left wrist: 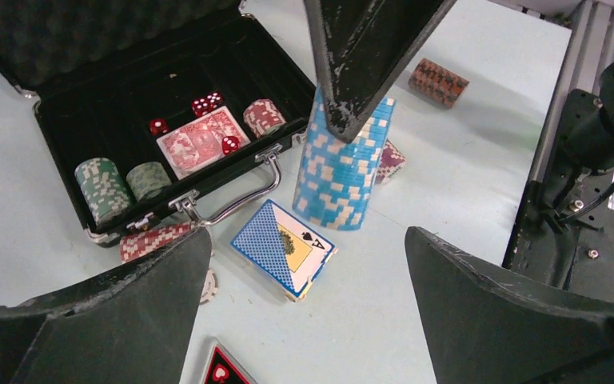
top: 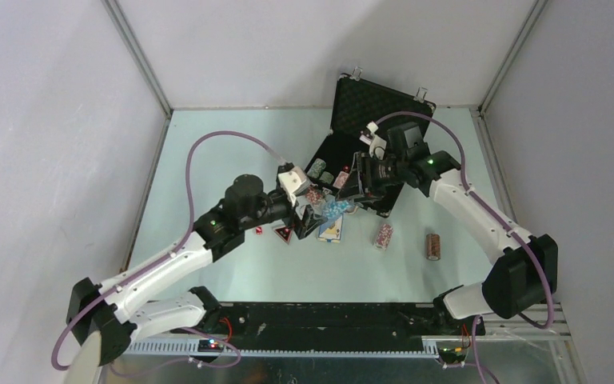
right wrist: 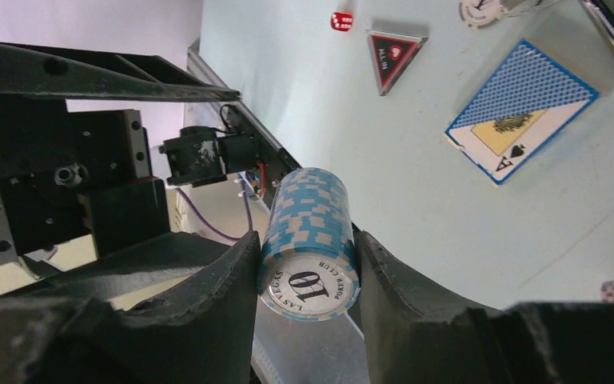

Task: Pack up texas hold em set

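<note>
place: robot lab cell | cues: white panel walls [top: 64,120]; aluminium frame [top: 137,56]

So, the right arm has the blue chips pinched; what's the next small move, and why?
Probably hand the blue chip stack over to the left gripper. The right gripper is shut on it outside the case, beside the blue card deck, and the left gripper stands open, holding nothing.
</note>
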Robot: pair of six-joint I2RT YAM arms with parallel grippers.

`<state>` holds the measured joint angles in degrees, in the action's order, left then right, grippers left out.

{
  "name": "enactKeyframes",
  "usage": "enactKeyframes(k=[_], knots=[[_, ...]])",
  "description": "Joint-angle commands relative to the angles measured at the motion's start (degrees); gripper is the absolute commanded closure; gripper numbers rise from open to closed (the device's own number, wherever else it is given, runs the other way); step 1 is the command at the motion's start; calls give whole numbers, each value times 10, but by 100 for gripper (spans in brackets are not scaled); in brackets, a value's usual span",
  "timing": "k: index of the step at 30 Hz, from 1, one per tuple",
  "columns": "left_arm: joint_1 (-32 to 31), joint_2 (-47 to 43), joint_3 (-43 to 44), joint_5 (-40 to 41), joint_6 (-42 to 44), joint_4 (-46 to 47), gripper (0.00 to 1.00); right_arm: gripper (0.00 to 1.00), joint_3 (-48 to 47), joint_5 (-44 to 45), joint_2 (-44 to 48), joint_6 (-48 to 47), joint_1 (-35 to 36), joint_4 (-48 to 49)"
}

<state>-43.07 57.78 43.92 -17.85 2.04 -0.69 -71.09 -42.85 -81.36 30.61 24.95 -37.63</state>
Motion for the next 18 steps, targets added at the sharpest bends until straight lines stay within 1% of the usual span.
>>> enactKeyframes(k=[1, 10, 12, 18], knots=[[-13, 14, 42, -10, 48, -5, 0, 78, -29, -54, 24, 38, 16, 55], [-40, 42, 63, -19, 69, -24, 1, 78, -28, -62, 26, 45, 35, 76], [-48, 50, 67, -17, 73, -27, 2, 78, -28, -67, 25, 48, 37, 87], [-54, 64, 78, -3, 64, -24, 10, 78, -29, -73, 28, 51, 38, 89]])
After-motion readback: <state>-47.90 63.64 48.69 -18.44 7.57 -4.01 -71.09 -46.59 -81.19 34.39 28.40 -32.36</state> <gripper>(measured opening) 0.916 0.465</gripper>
